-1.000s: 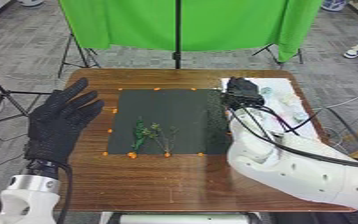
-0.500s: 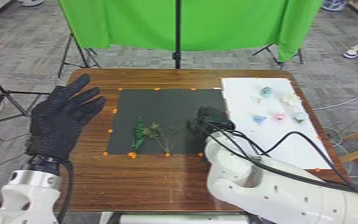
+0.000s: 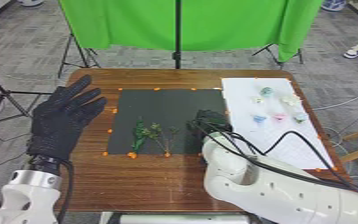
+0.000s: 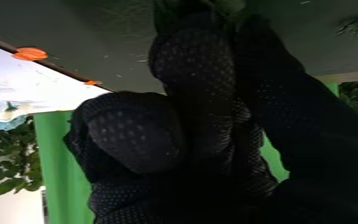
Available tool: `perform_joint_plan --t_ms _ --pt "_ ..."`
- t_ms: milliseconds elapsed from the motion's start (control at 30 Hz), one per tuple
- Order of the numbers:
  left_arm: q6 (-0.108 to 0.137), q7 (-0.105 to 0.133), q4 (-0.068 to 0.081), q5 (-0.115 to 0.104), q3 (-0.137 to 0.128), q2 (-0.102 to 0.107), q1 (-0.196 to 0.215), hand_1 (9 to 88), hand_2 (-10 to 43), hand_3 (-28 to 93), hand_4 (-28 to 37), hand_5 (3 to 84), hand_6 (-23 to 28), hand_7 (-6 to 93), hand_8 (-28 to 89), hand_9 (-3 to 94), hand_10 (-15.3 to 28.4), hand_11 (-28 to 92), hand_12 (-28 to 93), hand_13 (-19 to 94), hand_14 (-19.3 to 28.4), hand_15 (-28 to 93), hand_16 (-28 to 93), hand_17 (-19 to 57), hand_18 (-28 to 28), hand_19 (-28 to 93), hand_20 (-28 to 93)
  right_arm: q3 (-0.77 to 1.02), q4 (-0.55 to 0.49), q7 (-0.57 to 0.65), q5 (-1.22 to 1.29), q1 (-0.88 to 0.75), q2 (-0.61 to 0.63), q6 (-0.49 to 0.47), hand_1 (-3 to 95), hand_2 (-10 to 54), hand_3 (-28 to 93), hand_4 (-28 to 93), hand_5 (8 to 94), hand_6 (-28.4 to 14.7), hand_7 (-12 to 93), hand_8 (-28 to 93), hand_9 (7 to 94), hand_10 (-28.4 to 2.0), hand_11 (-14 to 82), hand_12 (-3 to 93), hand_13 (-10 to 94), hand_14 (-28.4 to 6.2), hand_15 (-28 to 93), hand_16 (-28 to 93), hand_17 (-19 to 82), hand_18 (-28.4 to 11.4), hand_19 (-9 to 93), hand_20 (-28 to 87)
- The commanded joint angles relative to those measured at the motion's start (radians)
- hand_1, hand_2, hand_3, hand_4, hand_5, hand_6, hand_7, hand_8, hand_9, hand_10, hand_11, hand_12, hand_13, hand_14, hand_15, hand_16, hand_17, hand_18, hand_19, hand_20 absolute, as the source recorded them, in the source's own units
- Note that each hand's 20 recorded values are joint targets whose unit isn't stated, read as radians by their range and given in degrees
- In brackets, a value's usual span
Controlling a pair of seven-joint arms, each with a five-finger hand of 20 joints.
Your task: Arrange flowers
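Hovering at the left edge of the one brown counter (image 3: 149, 187), the left hand (image 3: 58, 120) of the two is released, its fingers straight and apart, gripping nothing. Next comes one dark sheet (image 3: 162, 107), with small orange pieces along its border. Two green sprigs lie on its near part, side by side: first a narrow, darker leafy sprig (image 3: 139, 136), then a looser branching sprig (image 3: 158, 134). Beyond the counter hangs one green cloth (image 3: 238, 27). Farther right, the right hand (image 3: 211, 120) is at the right-hand part of the dark sheet. In the wrist view, something greenish shows at the far end of the right hand (image 4: 202, 140), but I cannot tell whether it is grasped. Two orange pieces (image 4: 31, 54) lie along the border between dark and white there. Last comes one white sheet (image 3: 246, 90), bearing six flower heads, all separate: one blue (image 3: 259, 119), one teal (image 3: 266, 91), one small cream (image 3: 258, 99), one pink (image 3: 279, 117), one larger creamy white (image 3: 291, 100) and one pale blue-grey (image 3: 300, 117).
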Motion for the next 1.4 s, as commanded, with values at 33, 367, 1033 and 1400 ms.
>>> perform_joint_plan --t_ms 33,367,1033,1400 --pt "-0.006 -0.008 0.003 0.003 -0.001 -0.007 0.011 22.0 10.4 75 -27.6 36.8 10.5 12.3 -8 31.4 24.0 21 14 22 28.4 50 -9 -11.3 24.6 58 11 -0.014 0.001 0.015 -0.004 0.008 -0.016 -0.009 46.8 -7.4 72 -23 89.8 -2.7 22 12 93.7 -11.9 42.2 18.0 86 -9.4 69 19 51 -23.9 93 50" --pt "-0.009 -0.011 0.006 0.005 0.0 -0.008 0.007 22.1 10.4 75 -26.7 36.9 10.5 12.0 -7 31.4 23.8 20 14 21 28.4 49 -8 -11.3 24.6 58 11 -0.014 -0.017 0.008 0.005 0.01 -0.02 -0.005 43.6 -6.7 72 -22 90.2 -2.1 22 8 93.7 -12.4 42.2 17.6 86 -9.8 69 19 51 -24.4 93 51" --pt "0.009 0.011 -0.003 0.002 -0.006 0.004 0.021 22.7 10.4 74 -25.9 37.2 10.7 11.6 -7 31.5 24.3 22 14 21 28.4 53 -10 -11.0 24.5 59 10 0.019 -0.085 0.02 -0.106 0.04 0.105 0.135 34.6 -1.4 70 -21 89.9 -1.5 24 -10 93.7 -12.9 40.6 17.8 86 -9.9 68 19 51 -25.0 93 51" --pt "0.011 0.029 -0.004 -0.001 -0.003 0.01 0.031 22.9 10.1 75 -26.7 37.7 10.7 12.8 -9 32.1 22.9 26 12 23 28.4 55 -12 -10.2 24.0 59 10 0.305 -0.063 0.062 -0.022 -0.099 0.24 0.201 30.8 -0.5 71 -20 62.5 -6.3 11 -10 81.5 -16.3 25.1 16.1 79 -12.2 58 15 46 -24.1 93 27"
